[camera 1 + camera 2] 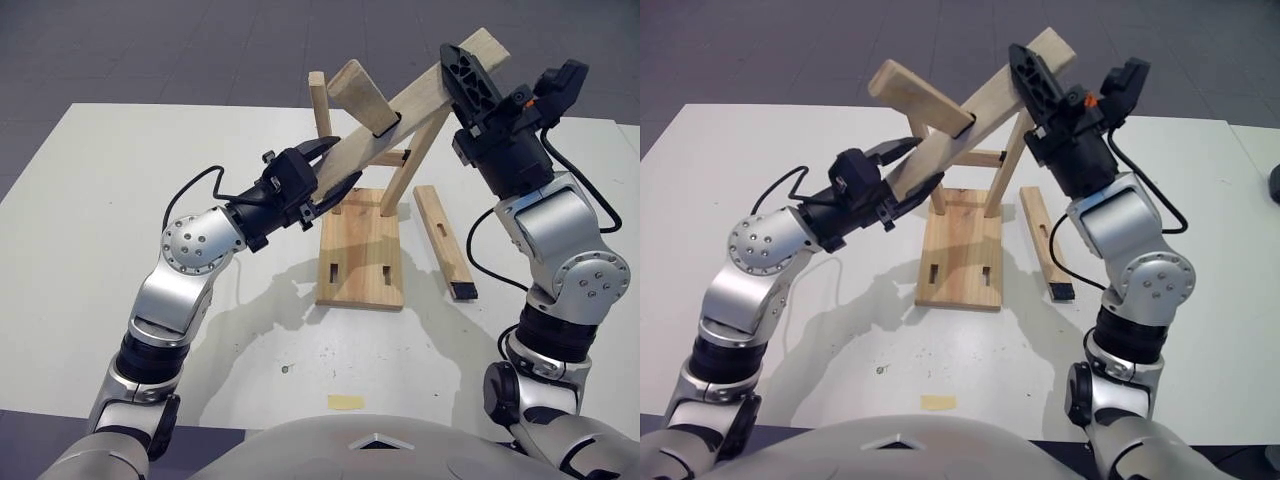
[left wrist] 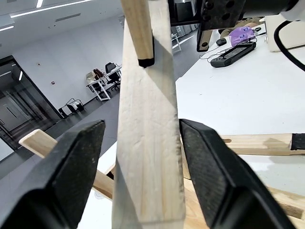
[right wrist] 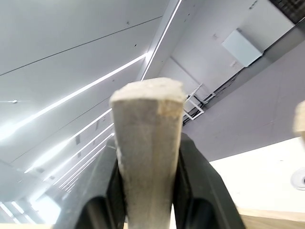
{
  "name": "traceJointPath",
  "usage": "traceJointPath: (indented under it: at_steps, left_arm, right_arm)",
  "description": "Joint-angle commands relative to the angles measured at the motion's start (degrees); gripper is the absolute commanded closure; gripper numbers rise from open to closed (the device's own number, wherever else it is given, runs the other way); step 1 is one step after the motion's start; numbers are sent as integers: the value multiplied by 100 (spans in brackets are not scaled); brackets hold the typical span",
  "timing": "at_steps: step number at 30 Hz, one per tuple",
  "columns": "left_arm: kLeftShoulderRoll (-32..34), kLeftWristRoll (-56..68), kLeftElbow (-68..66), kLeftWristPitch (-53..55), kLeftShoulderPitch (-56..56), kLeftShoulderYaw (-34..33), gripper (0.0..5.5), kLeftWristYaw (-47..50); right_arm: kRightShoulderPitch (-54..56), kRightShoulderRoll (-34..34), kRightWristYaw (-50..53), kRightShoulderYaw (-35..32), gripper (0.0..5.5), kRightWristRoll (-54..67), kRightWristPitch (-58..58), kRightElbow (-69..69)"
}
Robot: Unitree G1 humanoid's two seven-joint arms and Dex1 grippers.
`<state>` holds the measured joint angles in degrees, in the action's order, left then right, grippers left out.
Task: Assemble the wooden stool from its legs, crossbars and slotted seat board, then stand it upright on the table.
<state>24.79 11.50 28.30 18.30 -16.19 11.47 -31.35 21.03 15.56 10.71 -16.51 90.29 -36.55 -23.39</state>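
The stool leg [image 1: 410, 105] was a pale, square-edged bar held aloft over the slotted seat board [image 1: 360, 265], which lay flat on the table [image 1: 120, 200]. How the black-capped crossbar [image 1: 360, 92] crossing it joined on was unclear. Its long axis slanted upward from the left hand [image 1: 325, 170] — fingers straddling the lower end, a sliver of gap at one pad — to the right hand [image 1: 470, 62], clenched on the upper end.

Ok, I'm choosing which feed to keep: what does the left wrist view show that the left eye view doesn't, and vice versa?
Only the left wrist view: an office with desks behind. Only the left eye view: slots in the seat board and a yellow scrap on the table. Both: the left gripper around the long leg, and a loose leg lying flat.
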Motion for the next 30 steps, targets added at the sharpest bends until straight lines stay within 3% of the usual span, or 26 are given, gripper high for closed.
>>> traceJointPath:
  at_steps: [1,4,7,12,19,30]
  left_arm:
    - [57,679,480,628,511,-644,194,46]
    - [425,984,788,1096,1102,-840,142,-163]
    - [817,622,744,1009,1798,-602,99,-332]
    - [819,-179,325,628,2256,-274,16,13]
    - [751,-618,75,287,2280,-94,10,89]
    - [650,-820,8,157,2372,-57,10,166]
  right_arm:
    - [-510,183,195,-410,450,86,184,-161]
    - [-1039,427,167,-663,450,138,93,-123]
    - [-1558,579,135,-888,450,67,105,-182]
    - [-2117,780,104,-1155,450,90,117,-239]
    - [-2993,1083,117,-988,450,-255,-231,-306]
    - [-3417,1458,-53,-1051,450,-250,-312,-233]
